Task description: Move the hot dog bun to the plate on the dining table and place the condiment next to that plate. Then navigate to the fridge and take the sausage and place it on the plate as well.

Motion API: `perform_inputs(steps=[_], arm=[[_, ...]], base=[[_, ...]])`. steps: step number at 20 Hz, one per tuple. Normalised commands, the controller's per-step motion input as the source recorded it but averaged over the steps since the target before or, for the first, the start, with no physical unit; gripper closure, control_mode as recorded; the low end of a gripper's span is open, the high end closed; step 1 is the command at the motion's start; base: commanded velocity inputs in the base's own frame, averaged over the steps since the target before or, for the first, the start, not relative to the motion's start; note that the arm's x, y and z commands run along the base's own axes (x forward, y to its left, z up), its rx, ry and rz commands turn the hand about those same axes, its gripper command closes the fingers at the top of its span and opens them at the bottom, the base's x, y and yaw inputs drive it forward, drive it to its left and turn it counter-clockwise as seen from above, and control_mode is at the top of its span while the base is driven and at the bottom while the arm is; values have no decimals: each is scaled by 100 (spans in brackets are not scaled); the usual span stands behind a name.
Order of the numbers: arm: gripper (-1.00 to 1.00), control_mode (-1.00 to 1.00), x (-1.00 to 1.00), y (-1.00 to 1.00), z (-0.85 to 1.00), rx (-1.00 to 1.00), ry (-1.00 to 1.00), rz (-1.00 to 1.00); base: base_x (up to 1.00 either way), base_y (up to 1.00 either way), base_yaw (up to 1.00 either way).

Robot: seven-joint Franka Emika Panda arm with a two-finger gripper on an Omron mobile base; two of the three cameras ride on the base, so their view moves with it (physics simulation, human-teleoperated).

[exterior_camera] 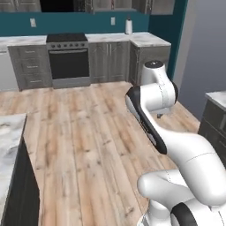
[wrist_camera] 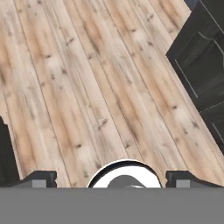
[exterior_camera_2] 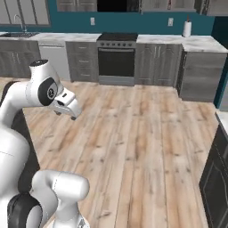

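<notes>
While base crosses wood floor [exterior_camera: 88, 145], end effector [wrist_camera: 111, 177] wide open, empty; bun, condiment, sausage steps unconfirmed.

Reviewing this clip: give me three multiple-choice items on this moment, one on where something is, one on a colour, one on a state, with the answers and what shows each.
1. Where does the white paper towel roll stand?
A. on the wooden floor
B. on the marble counter to the right of the oven
C. on top of the oven

2. What colour is the wall band behind the counters?
A. teal
B. yellow
C. red

3. How does the two-finger gripper stand?
A. shut on a bottle
B. shut on nothing
C. open, holding nothing

Answers:
1 B: both base views show the roll on the pale marble counter, right of the black-fronted oven.
2 A: the strip between the grey lower cabinets and the upper ones is teal.
3 C: in the hand view the two dark tips sit far apart above the light wooden plank floor, nothing between them.
</notes>
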Motion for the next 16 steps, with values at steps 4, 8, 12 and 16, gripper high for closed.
perform_inputs(steps=[4,8,12,16], arm=[[-100,100,0,0,0,0,0,0],[-100,100,0,0,0,0,0,0],[-100,100,0,0,0,0,0,0],[-100,100,0,0,0,0,0,0]], base=[[100,-91,3],[100,-47,0],[100,3,-10],[100,24,-18]])
